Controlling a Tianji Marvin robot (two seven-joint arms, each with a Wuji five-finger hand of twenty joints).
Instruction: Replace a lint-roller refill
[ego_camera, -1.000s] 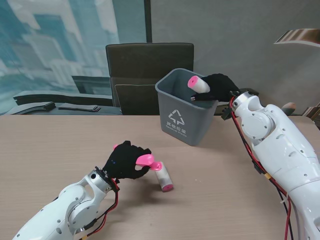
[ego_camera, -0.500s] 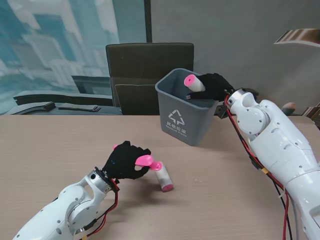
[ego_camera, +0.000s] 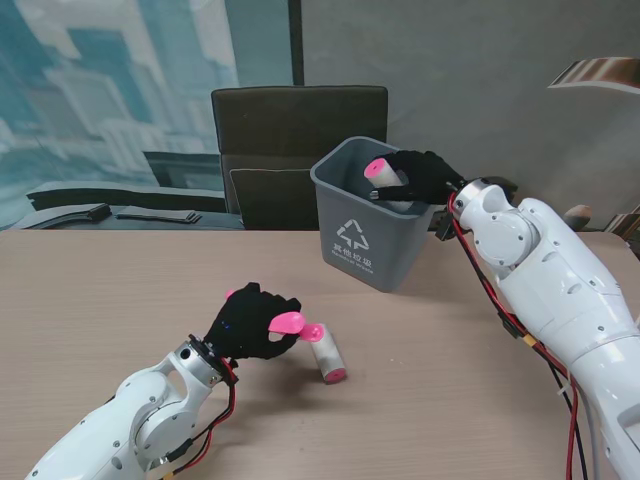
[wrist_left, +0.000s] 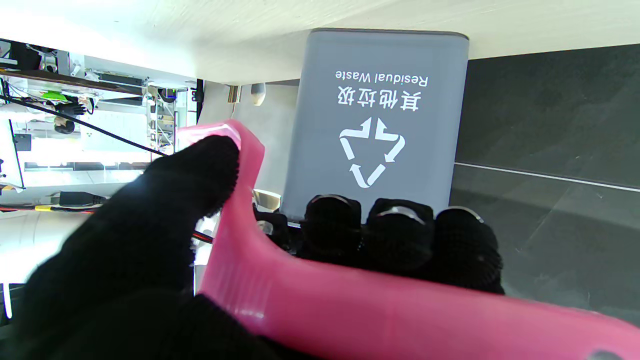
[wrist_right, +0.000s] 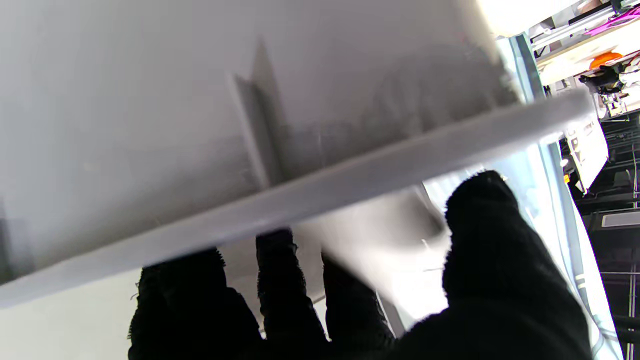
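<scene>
The black-gloved right hand (ego_camera: 425, 172) releases a white, pink-capped roll (ego_camera: 386, 178) over the grey plastic bin (ego_camera: 368, 222) at one o'clock, while the left hand (ego_camera: 250, 322) grips the pink plastic handle (ego_camera: 291, 322).

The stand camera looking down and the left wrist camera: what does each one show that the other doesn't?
Only the stand view shows the right hand releasing a white roll with a pink end over the bin's open top, plus another white roll with a pink end lying on the wooden table.

Only the left wrist view shows the bin's "Residual Waste" label clearly.

Both show the grey plastic bin and the left hand gripping the pink plastic handle.
</scene>
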